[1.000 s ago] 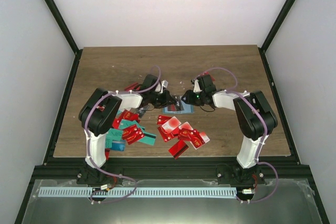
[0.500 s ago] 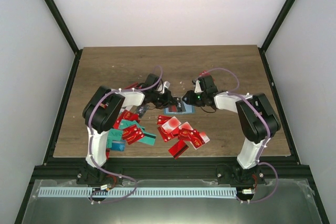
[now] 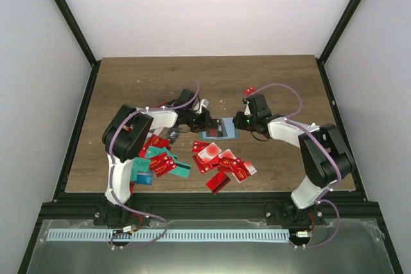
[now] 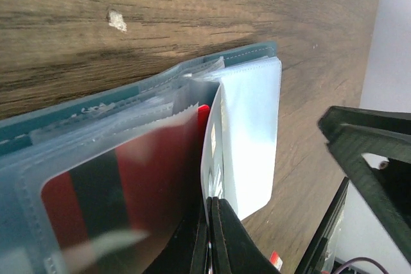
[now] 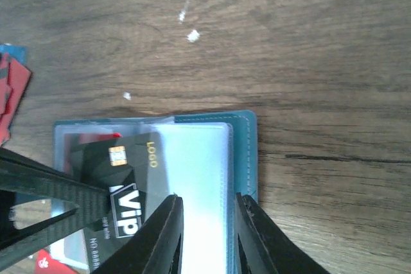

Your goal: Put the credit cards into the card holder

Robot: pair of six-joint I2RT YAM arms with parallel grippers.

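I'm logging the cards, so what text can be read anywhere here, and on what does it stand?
"LOGO": gold, on the dark card in the card holder's clear sleeve.
"Vip": large white letters, same card.
"NO" then digits that look like 8s: same card's lower edge, cut off by the frame.
Loose red cards on the table: pale markings too small to read.
Sleeved red card in the left wrist view: no text visible.

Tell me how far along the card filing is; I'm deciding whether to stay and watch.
Early on. Done: a dark VIP card and a red striped card sit in the clear sleeves of the open card holder. In hand: the left gripper pinches a sleeve page, and the right gripper hovers open over it, holding nothing. Left: most credit cards lie loose in heaps on the table.
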